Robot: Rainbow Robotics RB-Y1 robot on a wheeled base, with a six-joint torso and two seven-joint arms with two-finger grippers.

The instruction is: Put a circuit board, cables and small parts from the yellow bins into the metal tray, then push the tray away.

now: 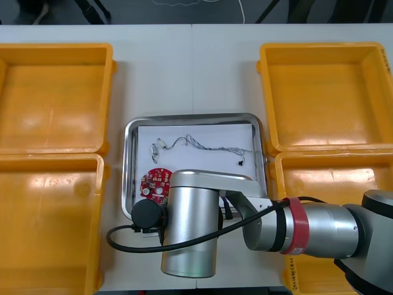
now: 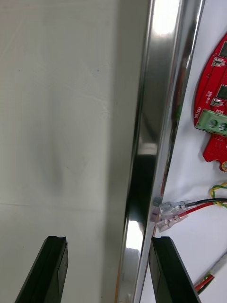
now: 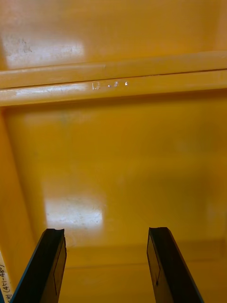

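Note:
The metal tray, white inside, sits mid-table between the bins. It holds a round red circuit board, a thin twisted cable and a small dark part. My right arm reaches across the tray's near edge and hides its own gripper there. In the right wrist view my right gripper is open and straddles the tray's shiny rim: one finger stands over bare table, the other at the rim. Past it lie cable terminals and the circuit board. My left gripper hangs open over a bin floor.
Yellow bins flank the tray: far left, near left, far right, near right. Bare table stretches beyond the tray to the far edge.

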